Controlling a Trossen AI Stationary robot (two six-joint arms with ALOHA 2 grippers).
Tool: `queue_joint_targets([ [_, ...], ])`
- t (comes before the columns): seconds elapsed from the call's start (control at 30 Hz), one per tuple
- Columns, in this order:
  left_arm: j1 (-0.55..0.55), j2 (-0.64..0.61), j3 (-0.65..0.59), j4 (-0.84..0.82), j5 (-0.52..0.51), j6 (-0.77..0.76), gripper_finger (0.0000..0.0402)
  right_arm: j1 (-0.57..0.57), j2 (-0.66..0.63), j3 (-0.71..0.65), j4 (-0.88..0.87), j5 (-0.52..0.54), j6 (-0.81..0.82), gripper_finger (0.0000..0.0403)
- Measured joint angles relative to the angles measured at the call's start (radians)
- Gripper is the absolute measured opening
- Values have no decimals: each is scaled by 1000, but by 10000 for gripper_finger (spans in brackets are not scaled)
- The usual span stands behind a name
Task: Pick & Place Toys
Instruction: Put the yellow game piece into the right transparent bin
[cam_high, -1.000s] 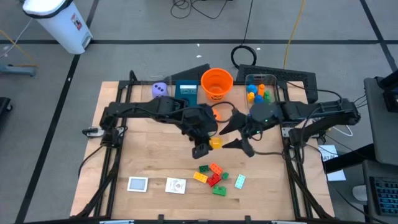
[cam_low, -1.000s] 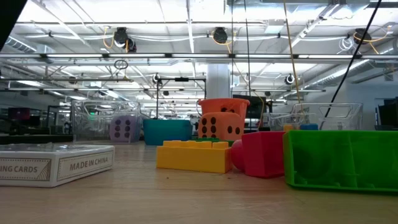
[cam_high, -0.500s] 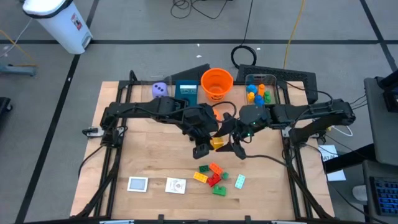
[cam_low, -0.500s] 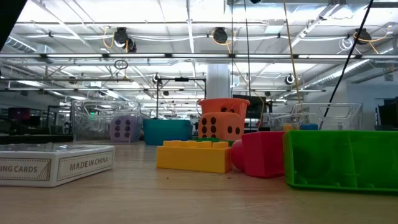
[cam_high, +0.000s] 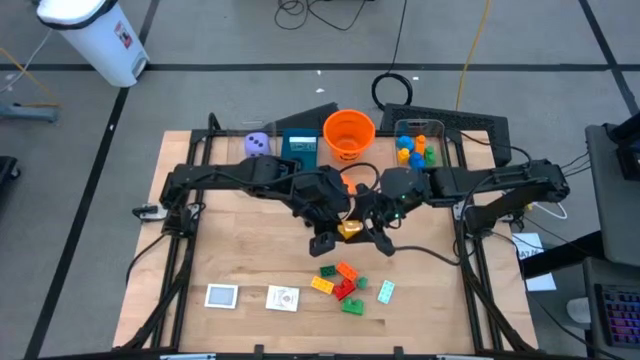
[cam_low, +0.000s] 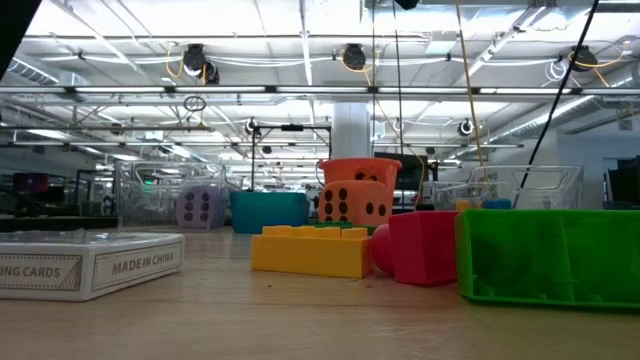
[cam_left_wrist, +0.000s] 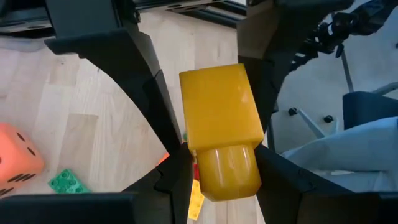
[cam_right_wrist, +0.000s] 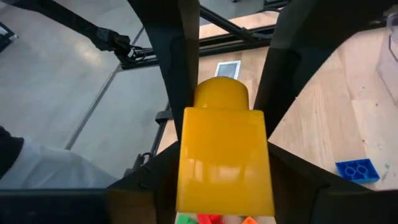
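My left gripper is shut on a yellow brick with one round stud, above the middle of the table. My right gripper is closed on the brick's square body. It has come in from the right, and its fingers stand on either side of the same brick. A pile of red, green, yellow and orange bricks lies near the front edge, with a pale green brick beside it. Two white cards lie flat at front left. An orange die sits on the table. My left gripper pinches the yellow brick between its two fingers at the stud end. The fingers come from the table's left. The brick is lifted clear of the table, and its square body sticks out past the fingertips toward my right gripper.
At the back edge stand a purple die, a teal box, an orange bucket and a clear bin holding several bricks. A card box lies close to the low camera. Bare wood shows at left and right.
My right gripper has moved toward the table's left, up to the yellow brick in my left gripper. Its fingers now stand on either side of the brick. The brick has stayed where it was.
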Motion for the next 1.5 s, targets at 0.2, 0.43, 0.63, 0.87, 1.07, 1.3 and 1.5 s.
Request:
queue_joint_targets([
  [0.2,-1,-1,0,-1,-6,-3,147,-5,0,0,0,-23,12,165],
  [0.43,16,-20,-1,3,26,-15,172,-6,-1,0,21,-22,8,163],
  [0.63,44,-55,-3,15,60,-46,216,-16,-5,3,43,-10,2,162],
  [0.87,74,-131,-2,39,34,-9,233,-60,-22,3,83,-22,13,155],
  [1.07,114,-243,-2,45,-24,67,234,-147,-76,3,81,-16,12,124],
  [1.3,143,-373,-1,39,-120,176,234,-243,-100,3,3,9,4,95],
  [1.5,145,-423,-1,4,-164,293,234,-277,-87,2,-8,8,-7,97],
])
